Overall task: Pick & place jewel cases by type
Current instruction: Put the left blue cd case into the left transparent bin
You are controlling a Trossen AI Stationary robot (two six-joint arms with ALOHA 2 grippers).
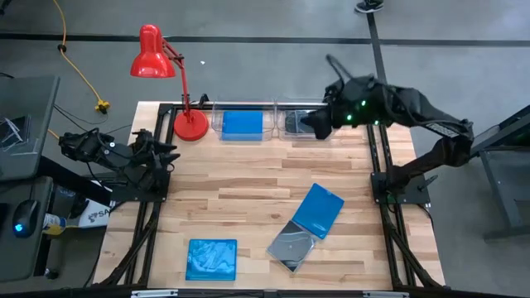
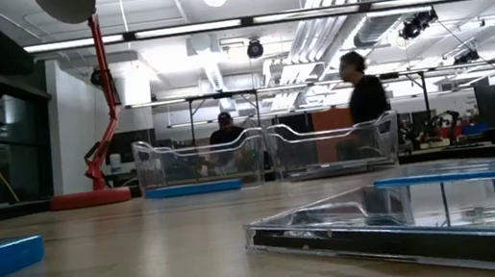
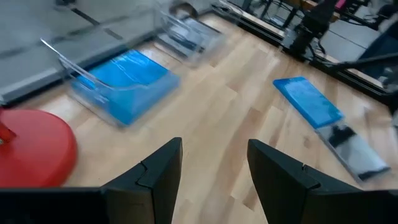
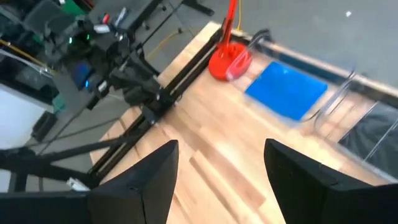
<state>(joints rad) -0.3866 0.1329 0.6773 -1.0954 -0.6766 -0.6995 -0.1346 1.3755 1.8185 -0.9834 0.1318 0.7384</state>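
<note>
From where I stand, the right hand point(image 1: 313, 124) hangs over the far edge of the desk point(image 1: 248, 186), above the right-hand clear bin point(image 1: 300, 122), its two fingers point(image 4: 146, 180) spread apart with nothing between them. A dark grey jewel case point(image 4: 379, 137) lies flat in that bin, far below the hand and not touched by it. Just beside it, the left-hand clear bin point(image 1: 240, 124) holds a blue jewel case point(image 1: 242, 125), also lying flat; this one sits to the side of the right hand, nearer the red desk lamp point(image 1: 170, 74).

The left hand point(image 1: 170, 155) waits at the left side of the desk, near the lamp's round base, and its fingers point(image 3: 155, 180) are likewise parted and empty. The blue case in the bin is the closest one to it, a little way off toward the far edge.

The remaining cases are out on the open wood, well apart from both hands. A second blue jewel case point(image 1: 212, 259) lies alone near the front edge, left of centre. A third blue jewel case point(image 1: 320, 209) lies tilted at front right, and its lower corner overlaps a smoky clear jewel case point(image 1: 291, 246) nearer the front edge.

Beyond the desk a person in dark clothing point(image 2: 364, 93) stands in the room, and another person point(image 2: 225, 130) shows behind the bins.
</note>
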